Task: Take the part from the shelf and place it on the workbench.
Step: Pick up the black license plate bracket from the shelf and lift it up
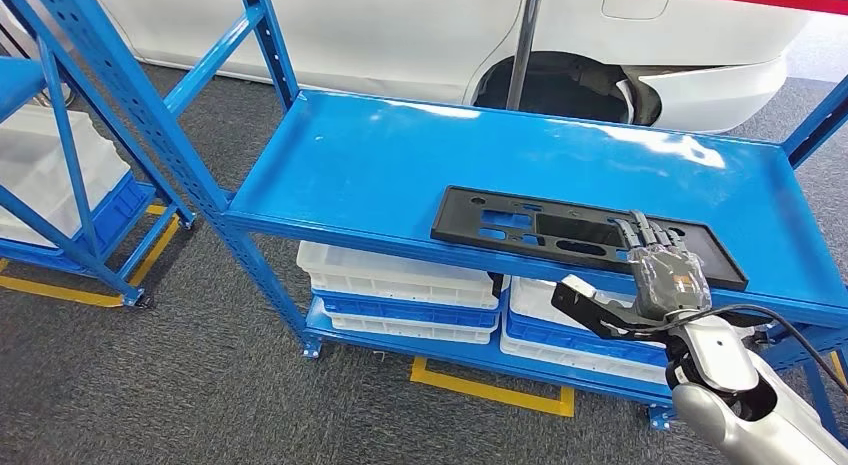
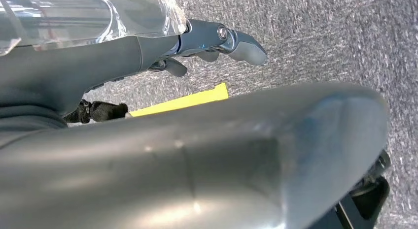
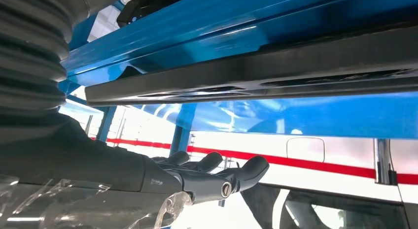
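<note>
The black part (image 1: 585, 235) is seen lying flat near the front edge of the blue shelf (image 1: 380, 165) (toward its right end). The right hand (image 1: 668, 275) is raised over the part's right portion, fingers extended and apart, with nothing held.

Head camera high on robot, looks forward and down across blue shelf (image 1: 400, 175), white car (image 1: 420, 30) behind, grey carpet below. Right wrist camera sits close behind right hand (image 3: 207, 177), just beside shelf (image 3: 256, 22); picture turned. Shares shelf, black part (image 1: 585, 235) (image 3: 256, 74) and car (image 3: 315, 160) with head view. Left wrist camera close behind left hand (image 2: 217, 42), faces carpet (image 2: 320, 37) and yellow tape (image 2: 182, 102).
</note>
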Available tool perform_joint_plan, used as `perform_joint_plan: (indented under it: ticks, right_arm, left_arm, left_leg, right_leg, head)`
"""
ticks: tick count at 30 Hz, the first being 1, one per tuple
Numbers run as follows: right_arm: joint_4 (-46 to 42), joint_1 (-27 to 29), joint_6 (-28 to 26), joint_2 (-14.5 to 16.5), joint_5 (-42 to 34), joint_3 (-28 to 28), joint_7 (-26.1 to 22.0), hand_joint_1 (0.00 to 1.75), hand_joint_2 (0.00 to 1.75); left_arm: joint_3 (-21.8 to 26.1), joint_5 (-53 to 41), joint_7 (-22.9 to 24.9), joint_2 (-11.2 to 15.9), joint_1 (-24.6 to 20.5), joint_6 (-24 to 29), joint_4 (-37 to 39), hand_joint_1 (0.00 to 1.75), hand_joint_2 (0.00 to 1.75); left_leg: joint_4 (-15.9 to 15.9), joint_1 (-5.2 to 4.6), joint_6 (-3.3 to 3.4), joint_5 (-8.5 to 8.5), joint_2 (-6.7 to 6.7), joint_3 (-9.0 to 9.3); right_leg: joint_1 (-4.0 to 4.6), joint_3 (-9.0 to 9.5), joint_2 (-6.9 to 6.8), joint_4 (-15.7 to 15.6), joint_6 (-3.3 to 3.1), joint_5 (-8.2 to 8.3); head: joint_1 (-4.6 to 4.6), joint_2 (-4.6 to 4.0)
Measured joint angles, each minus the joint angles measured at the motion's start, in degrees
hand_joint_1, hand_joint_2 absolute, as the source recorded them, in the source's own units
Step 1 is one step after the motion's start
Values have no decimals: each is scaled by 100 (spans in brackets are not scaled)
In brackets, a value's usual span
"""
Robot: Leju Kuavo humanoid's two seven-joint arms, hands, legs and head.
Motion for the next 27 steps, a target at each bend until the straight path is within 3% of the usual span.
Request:
perform_joint_plan:
  ticks: [8, 27]
  right_arm:
    - [-376, 376, -120, -175, 55, -199, 0, 0, 175]
    - [-863, 659, 54, -302, 119, -381, 37, 0, 175]
  left_arm:
    - [-23, -117, 25, -85, -111, -44, 0, 0, 0]
    - [-121, -168, 180, -145, -50, -157, 0, 0, 0]
  left_leg:
    - [0, 0, 0, 0, 2, 0]
    - [-1, 0, 0, 0, 2, 2]
  right_leg:
    - [0, 1, 1, 0, 0, 0]
    - [1, 5, 0, 0, 0, 0]
  head:
    - [0, 0]
    - [-1, 0]
